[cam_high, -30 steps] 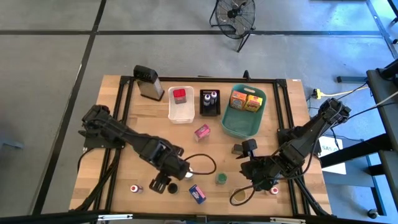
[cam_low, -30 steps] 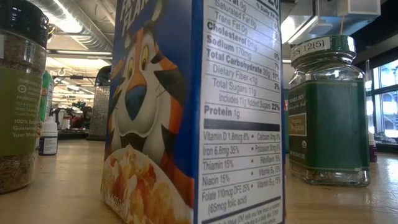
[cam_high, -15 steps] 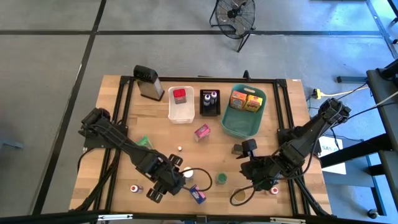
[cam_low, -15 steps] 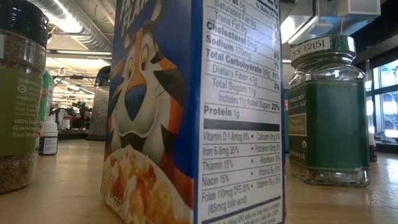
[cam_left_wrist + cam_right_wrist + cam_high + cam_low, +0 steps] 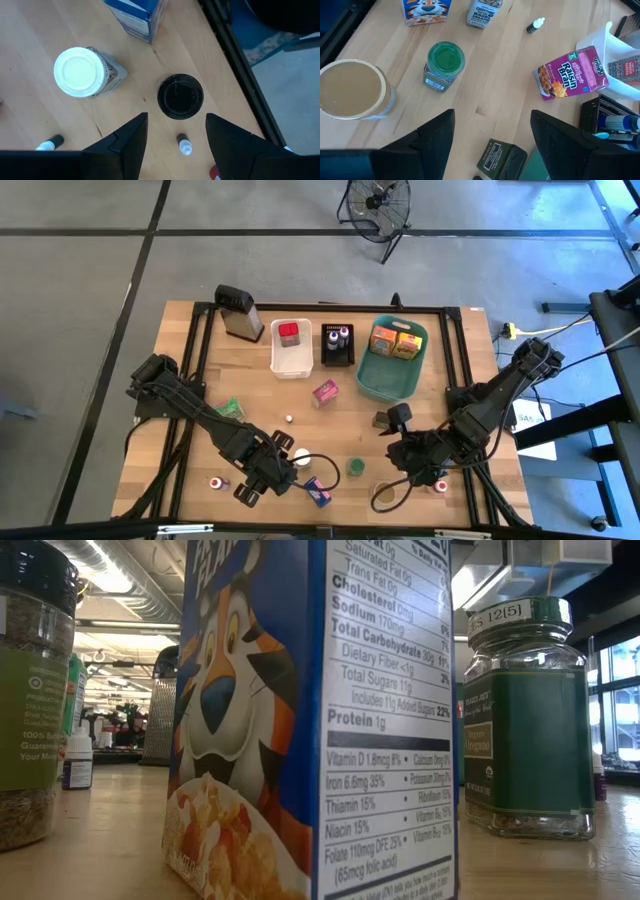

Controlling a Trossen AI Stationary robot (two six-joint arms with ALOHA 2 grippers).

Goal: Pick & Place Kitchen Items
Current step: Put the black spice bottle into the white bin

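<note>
Black-lidded jar [image 5: 180,96] stands near the tabletop's [image 5: 250,390] front edge, right ahead of the left pincer [image 5: 176,137], fingers apart. I'd worry it clips the white-capped jar [image 5: 80,72] or tiny dropper bottle [image 5: 184,146] nearby when closing. Right pincer [image 5: 492,132] waits spread too. White bin [image 5: 292,360] holds a red box, teal basket [image 5: 385,380] two boxes, black tray [image 5: 337,358] bottles.

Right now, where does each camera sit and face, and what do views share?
High: above the table, facing straight down; both arms show.
Low: tabletop height, facing level across; cereal box fills it; no arm.
Left wrist: on left arm, facing a black jar past open left gripper.
Right wrist: on right arm, facing a green jar past open right gripper.
Shared: cereal box, all four.
</note>
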